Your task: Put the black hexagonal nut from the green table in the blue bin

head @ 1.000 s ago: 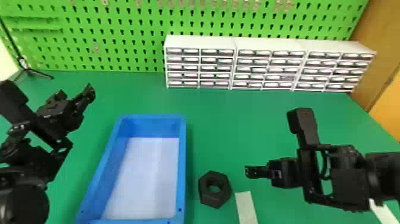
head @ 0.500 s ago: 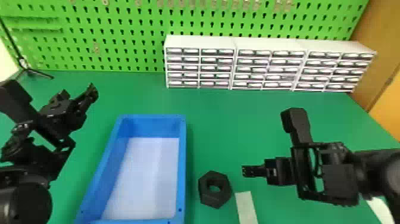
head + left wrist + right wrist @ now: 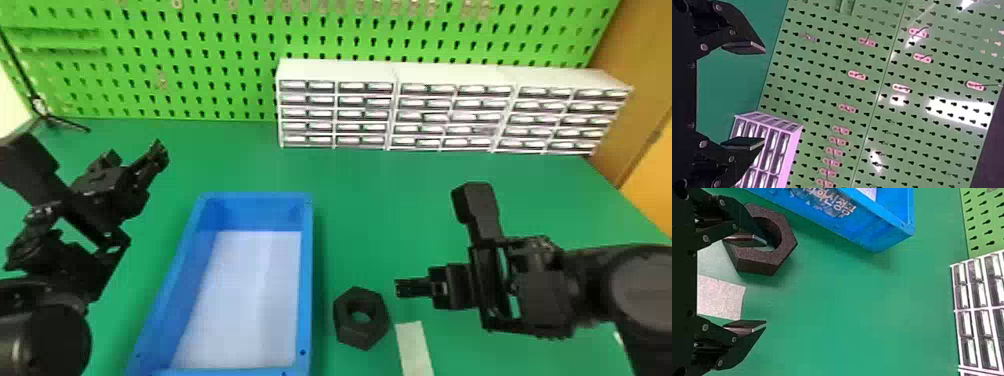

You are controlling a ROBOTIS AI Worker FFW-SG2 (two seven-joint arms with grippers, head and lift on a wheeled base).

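The black hexagonal nut (image 3: 361, 318) lies flat on the green table (image 3: 360, 220), just right of the blue bin (image 3: 307, 280). Beyond the nut on its right is my right gripper (image 3: 400, 288) in the head view, above the table. In the right wrist view, my right gripper (image 3: 766, 283) stands open, one finger overlapping the nut (image 3: 766, 261) and nothing held between the two. My left gripper (image 3: 161, 150) is parked over the table, left of the bin; the left wrist view has this left gripper (image 3: 765, 95) open and holding nothing.
A white drawer cabinet (image 3: 390, 105) stands at the back against the green pegboard (image 3: 200, 65). Pale tape (image 3: 414, 347) is stuck to the table just right of the nut. The bin's near side wall rises close beside the nut.
The right gripper has shifted left, closer to the nut. The left arm has moved slightly to the right. Nut and bin stay where they were.
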